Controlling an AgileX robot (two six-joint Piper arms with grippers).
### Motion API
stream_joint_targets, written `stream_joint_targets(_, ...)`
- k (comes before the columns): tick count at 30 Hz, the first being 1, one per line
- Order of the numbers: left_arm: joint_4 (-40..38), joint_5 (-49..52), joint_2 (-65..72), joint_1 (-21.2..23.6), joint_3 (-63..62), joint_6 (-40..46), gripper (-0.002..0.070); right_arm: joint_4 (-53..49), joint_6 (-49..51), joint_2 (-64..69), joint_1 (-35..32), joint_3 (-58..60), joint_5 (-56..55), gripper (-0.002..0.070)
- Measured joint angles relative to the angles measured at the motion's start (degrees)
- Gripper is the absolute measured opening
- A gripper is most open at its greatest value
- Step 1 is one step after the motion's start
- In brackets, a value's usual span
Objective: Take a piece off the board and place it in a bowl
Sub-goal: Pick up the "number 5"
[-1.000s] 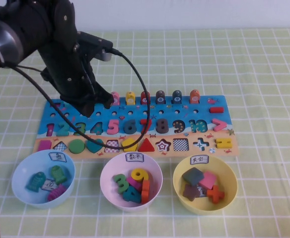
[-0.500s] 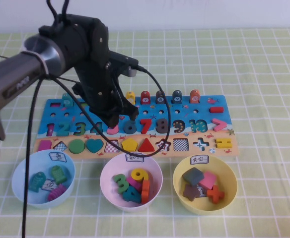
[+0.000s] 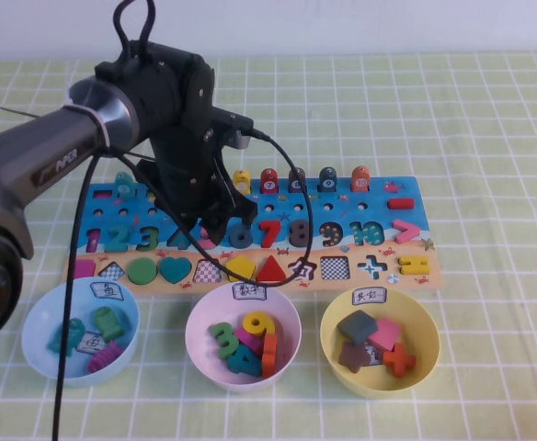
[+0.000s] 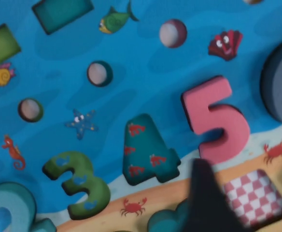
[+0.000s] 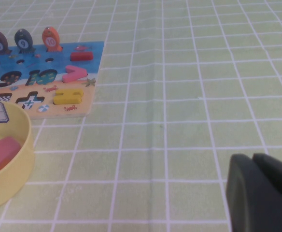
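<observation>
One left hand (image 3: 215,223) over the piece (image 4: 216,122) (opening untellable), right hand (image 5: 261,193) parked.

The small bright pink wooden numeral 5 (image 4: 216,121), chunky and flat, sits seated in its slot on the long blue wooden puzzle board with a tan lower strip (image 3: 393,277), just beside the teal 4. The pale pink-lilac round plastic bowl (image 3: 200,323) stands near the board's front edge, middle of three, holding several coloured numerals.

The left gripper (image 3: 215,225) hangs low over the board at the 5; the right gripper (image 5: 261,193) rests above the bare tablecloth, well apart.
</observation>
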Motion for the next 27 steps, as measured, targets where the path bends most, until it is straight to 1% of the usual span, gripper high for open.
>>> stream_joint_targets(2,0.4,-0.7,0.0,0.0,0.0,-2.0,0.0389,0.0,0.0,0.0,0.0,0.0,0.0,-0.0017)
stream_joint_targets(3,0.4,-1.2,0.0,0.0,0.0,-2.8,0.0426,0.0,0.0,0.0,0.0,0.0,0.0,-0.0017)
stream_joint_targets(5,0.7,-2.3,0.1,0.0,0.0,-4.4,0.0460,0.0,0.0,0.0,0.0,0.0,0.0,-0.0017)
stream_joint_targets(6,0.7,-2.7,0.2,0.0,0.0,-4.9,0.0465,0.0,0.0,0.0,0.0,0.0,0.0,-0.0017)
stream_joint_targets(20,0.8,-4.1,3.0,0.0,-0.1,-5.9,0.0435,0.0,0.0,0.0,0.0,0.0,0.0,-0.0017)
stream_joint_targets(23,0.9,-4.4,3.0,0.0,-0.1,-6.0,0.0412,0.0,0.0,0.0,0.0,0.0,0.0,-0.0017)
stream_joint_targets(27,2.1,-4.7,3.1,0.0,-0.1,-6.1,0.0361,0.0,0.0,0.0,0.0,0.0,0.0,-0.0017)
